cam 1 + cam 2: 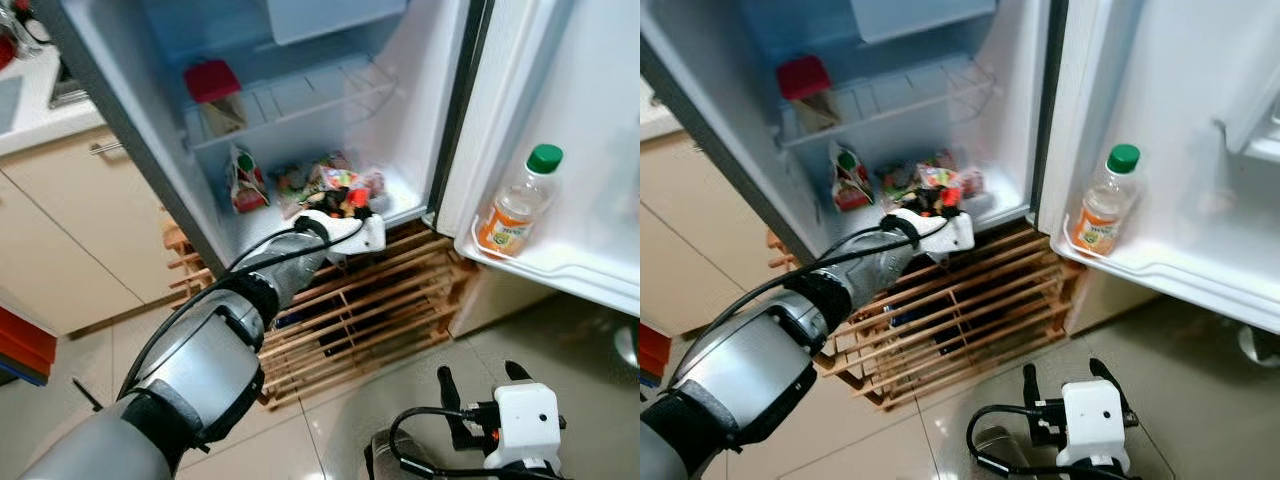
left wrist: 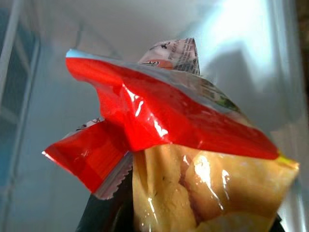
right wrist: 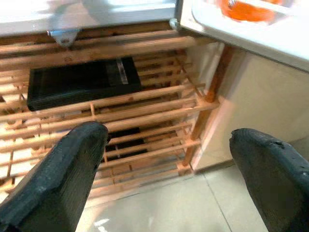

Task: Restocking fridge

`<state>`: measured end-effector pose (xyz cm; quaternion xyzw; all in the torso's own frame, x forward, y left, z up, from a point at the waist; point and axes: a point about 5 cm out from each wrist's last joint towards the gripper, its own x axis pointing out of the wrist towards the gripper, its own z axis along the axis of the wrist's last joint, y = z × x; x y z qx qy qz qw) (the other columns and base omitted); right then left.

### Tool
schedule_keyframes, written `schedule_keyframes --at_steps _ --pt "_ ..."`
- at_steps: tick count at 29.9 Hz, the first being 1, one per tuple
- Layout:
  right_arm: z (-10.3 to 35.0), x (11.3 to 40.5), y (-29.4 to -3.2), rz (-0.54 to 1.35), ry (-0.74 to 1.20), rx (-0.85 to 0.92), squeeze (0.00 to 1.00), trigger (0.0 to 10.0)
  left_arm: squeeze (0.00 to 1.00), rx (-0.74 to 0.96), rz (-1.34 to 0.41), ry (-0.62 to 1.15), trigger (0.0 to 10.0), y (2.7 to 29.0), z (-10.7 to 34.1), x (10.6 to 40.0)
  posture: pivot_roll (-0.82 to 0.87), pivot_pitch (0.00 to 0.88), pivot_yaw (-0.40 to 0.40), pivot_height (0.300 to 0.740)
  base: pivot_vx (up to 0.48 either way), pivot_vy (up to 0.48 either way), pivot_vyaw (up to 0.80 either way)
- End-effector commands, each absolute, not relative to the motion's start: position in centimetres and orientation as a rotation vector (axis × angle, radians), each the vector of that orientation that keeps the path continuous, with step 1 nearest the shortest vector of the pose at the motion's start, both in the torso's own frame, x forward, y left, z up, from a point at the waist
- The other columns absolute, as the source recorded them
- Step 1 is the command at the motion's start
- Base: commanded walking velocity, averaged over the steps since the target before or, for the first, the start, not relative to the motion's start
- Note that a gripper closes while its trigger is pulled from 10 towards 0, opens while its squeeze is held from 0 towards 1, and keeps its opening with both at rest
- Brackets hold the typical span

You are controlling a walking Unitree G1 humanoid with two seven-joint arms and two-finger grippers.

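Left gripper (image 1: pixel 352 205) reaching onto the open fridge's (image 1: pixel 420 120) bottom floor, fingers clamped on a red-and-yellow snack bag (image 2: pixel 188 159) among other packets (image 1: pixel 330 180). Right gripper (image 3: pixel 169 159) idle, fingers spread, in front of the wooden rack (image 3: pixel 145 111).

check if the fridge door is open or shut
Open. The fridge door is swung wide to the right, its shelf holding an upright bottle, and the left gripper reaches onto the fridge's bottom shelf with a snack packet.
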<state>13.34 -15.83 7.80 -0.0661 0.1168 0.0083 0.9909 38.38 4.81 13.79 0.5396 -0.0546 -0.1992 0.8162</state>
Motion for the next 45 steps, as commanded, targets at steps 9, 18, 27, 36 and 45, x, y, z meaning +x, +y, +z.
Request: schedule_keyframes --at_steps 9,18,27,36,45 --pt "8.8 17.1 -15.0 0.035 0.173 -0.085 0.06 10.0 0.00 1.076 -0.377 -0.212 10.0 5.4 15.9 39.0 -0.43 0.086 0.137 0.735 0.000 0.000 0.00" --pt "8.6 18.8 -14.6 0.028 0.164 -0.096 0.08 10.0 0.00 1.077 -0.366 -0.198 10.0 6.0 16.3 39.4 -0.41 0.054 0.156 0.696 0.000 0.000 0.19" --pt "8.0 19.5 -14.0 0.031 0.170 -0.108 0.08 10.0 0.00 1.075 -0.363 -0.195 10.0 6.2 16.5 39.5 -0.41 0.001 0.165 0.669 0.000 0.000 0.00" --pt "7.7 21.2 -14.3 0.065 0.144 -0.151 0.07 10.0 0.00 1.039 -0.373 -0.220 10.0 5.7 16.9 39.5 -0.39 0.000 0.143 0.630 0.000 0.000 0.15" --pt "8.3 22.0 -15.0 0.046 0.120 -0.191 0.08 10.0 0.00 0.947 -0.402 -0.259 10.0 4.2 17.1 39.0 -0.42 0.000 0.139 0.630 0.000 0.000 -0.33"
